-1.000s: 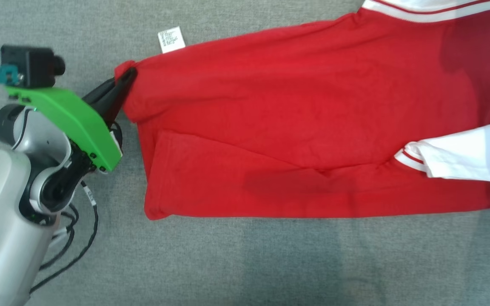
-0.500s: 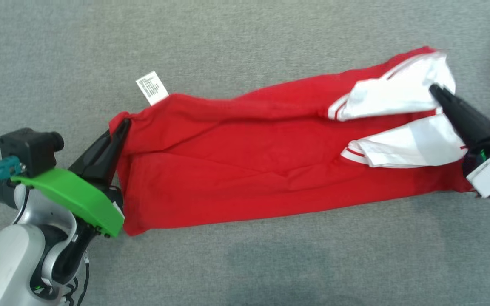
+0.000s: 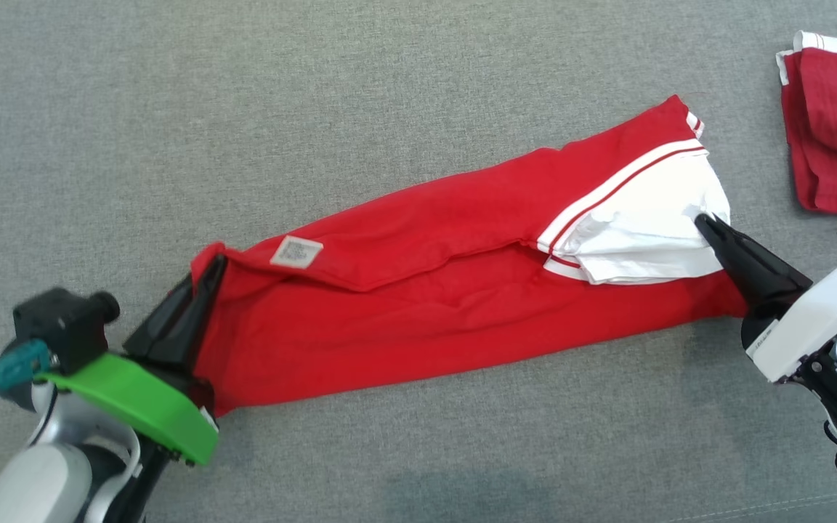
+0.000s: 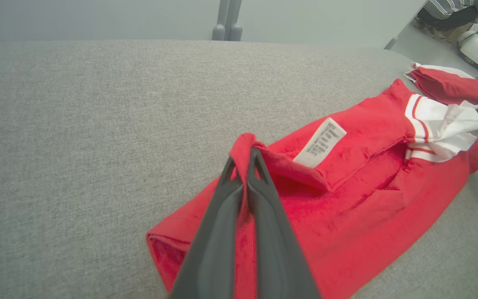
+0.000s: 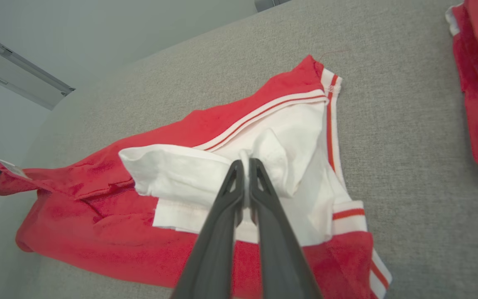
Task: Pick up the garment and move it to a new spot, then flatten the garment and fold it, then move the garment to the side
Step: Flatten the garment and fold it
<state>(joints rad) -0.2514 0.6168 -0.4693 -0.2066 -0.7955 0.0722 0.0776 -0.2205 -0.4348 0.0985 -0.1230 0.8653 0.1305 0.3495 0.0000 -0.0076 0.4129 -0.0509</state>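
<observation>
The left gripper [image 3: 213, 267] is pinching fully closed on a bunched corner of the red garment [image 3: 418, 319] at its left end. The left wrist view is showing the fingers [image 4: 222, 216] nipped on a small peak of cloth, so the bite is looking thin. The garment is lying stretched in a long band across the grey padded surface [image 3: 317, 109], low-left to high-right, with its top layer folding over along the length and the care label [image 3: 296, 252] facing up just beside the left grip. The cloth is reading as a light, soft knit: no stiffness, creasing wherever it isn't being supported, and likely grippy against the woven cover, so dragging is probably going to bunch it rather than slide it. The best holds are looking like hems, corners and seams where layers are doubling, not the mid-panel. Toward the right end the white sleeves [image 3: 651, 232] are piling loose on the red body. The right gripper [image 3: 703, 221] is clamping shut on a fold of that white fabric; whether it is also catching the red layer beneath is unclear, so that end may be peeling apart under tension. Open surface is running above and below the band. A second red piece [image 3: 836, 138] is sitting at far right, apart from the garment but near the right arm, limiting travel that way. The surface's far edge is showing in the wrist views, well beyond the garment.
</observation>
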